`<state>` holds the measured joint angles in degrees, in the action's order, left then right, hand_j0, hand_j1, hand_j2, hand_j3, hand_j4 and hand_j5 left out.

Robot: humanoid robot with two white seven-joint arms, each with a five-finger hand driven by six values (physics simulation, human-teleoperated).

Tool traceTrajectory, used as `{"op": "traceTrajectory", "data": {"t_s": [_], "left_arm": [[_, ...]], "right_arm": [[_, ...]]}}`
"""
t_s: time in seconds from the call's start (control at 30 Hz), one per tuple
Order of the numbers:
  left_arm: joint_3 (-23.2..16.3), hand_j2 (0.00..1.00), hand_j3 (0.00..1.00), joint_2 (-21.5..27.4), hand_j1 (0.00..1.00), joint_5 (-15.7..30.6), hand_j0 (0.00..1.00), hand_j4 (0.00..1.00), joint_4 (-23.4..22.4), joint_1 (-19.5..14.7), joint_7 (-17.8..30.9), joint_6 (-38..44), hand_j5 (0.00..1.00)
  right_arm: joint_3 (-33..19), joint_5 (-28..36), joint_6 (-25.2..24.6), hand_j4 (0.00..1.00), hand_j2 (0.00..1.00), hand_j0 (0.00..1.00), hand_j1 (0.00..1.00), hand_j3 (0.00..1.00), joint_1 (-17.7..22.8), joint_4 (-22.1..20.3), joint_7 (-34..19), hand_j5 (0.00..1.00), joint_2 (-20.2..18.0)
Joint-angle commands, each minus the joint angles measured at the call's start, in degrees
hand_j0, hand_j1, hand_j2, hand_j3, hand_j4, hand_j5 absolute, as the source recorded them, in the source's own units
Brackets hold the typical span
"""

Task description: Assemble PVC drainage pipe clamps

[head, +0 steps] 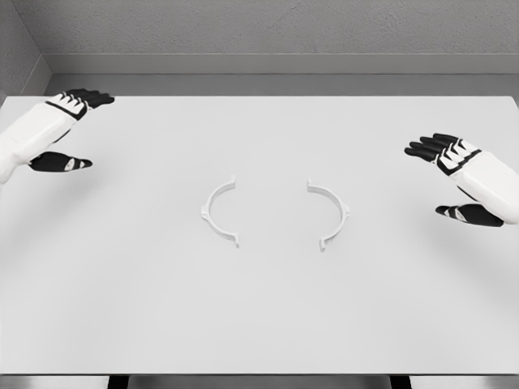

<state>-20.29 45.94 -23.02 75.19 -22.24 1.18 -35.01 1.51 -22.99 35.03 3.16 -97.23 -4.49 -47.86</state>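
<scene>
- Head view, looking down on a plain white surface (pixel 259 324) set against a grey wall (pixel 276 28).
- Two white clamp halves lie flat near the middle of the surface, each a thin half-ring with small tabs at its ends.
- Left clamp half (pixel 217 211): its curve bulges toward the picture's left, and its open side faces right.
- Right clamp half (pixel 332 214): its curve bulges toward the picture's right, and its open side faces left.
- The two halves mirror each other, with open sides facing across a clear gap. They lie apart, not touching, roughly level with one another.
- Left robot hand (pixel 69 130): it comes in from the upper left on a white forearm. Its black fingers (pixel 91 99) are stretched forward and its thumb is held apart below. The hand is wide and holds nothing. It sits well apart from the left clamp half, farther back toward the wall.
- Right robot hand (pixel 454 174): it comes in from the right edge on a white forearm. Its black fingers (pixel 430 147) point toward the middle of the surface, with the thumb spread lower. The hand is wide and holds nothing. It is well apart from the right clamp half.
- Neither robot hand touches a clamp half; both pieces rest on the surface between the two hands.
- No container of any kind shows on the surface.
- A dark strip of floor shows below the front edge of the surface.
</scene>
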Motion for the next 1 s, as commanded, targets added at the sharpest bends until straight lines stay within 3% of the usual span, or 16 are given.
{"op": "traceTrajectory", "data": {"t_s": [0.0,0.1,0.2,0.27,0.33,0.53,0.97], "left_arm": [[-0.02,1.00,1.00,0.20,1.00,0.34,1.00,1.00,1.62,0.09,-0.03,0.01,1.00],[0.07,1.00,1.00,0.38,1.00,0.34,1.00,1.00,1.62,0.44,-0.03,0.01,1.00],[0.07,1.00,1.00,0.38,1.00,0.34,1.00,1.00,1.54,0.70,-0.03,0.01,1.00],[-0.10,1.00,1.00,-0.32,1.00,0.26,1.00,1.00,1.54,1.14,-0.03,0.01,1.00],[-0.28,1.00,1.00,-0.68,1.00,0.25,1.00,1.00,1.19,1.14,-0.03,0.01,1.00],[-2.30,1.00,1.00,-4.02,1.00,0.43,1.00,1.00,1.54,0.53,-0.12,0.01,1.00],[-6.87,1.00,1.00,-4.63,1.00,0.25,1.00,1.00,8.74,0.53,-0.12,0.01,1.00]], "right_arm": [[-0.11,0.31,-0.03,1.00,1.00,1.00,1.00,1.00,0.09,-0.15,0.09,1.00,0.13],[-0.46,-0.04,-0.03,1.00,1.00,1.00,1.00,1.00,-0.44,-0.06,-0.52,1.00,2.24],[-0.11,-6.10,-0.14,1.00,1.00,1.00,1.00,1.00,-3.95,-0.24,-7.11,1.00,8.92],[0.07,-12.51,-4.17,1.00,1.00,1.00,1.00,1.00,-5.62,-0.50,-7.29,1.00,13.39],[0.51,-15.16,-7.51,1.00,1.00,1.00,1.00,1.00,-7.29,-0.59,-7.38,1.00,15.51],[5.08,-19.55,-18.42,1.00,1.00,1.00,1.00,1.00,-8.26,-2.70,-7.38,1.00,15.51],[12.28,-21.84,-19.74,1.00,1.00,1.00,1.00,1.00,-9.49,-3.67,-8.34,1.00,15.51]]}}
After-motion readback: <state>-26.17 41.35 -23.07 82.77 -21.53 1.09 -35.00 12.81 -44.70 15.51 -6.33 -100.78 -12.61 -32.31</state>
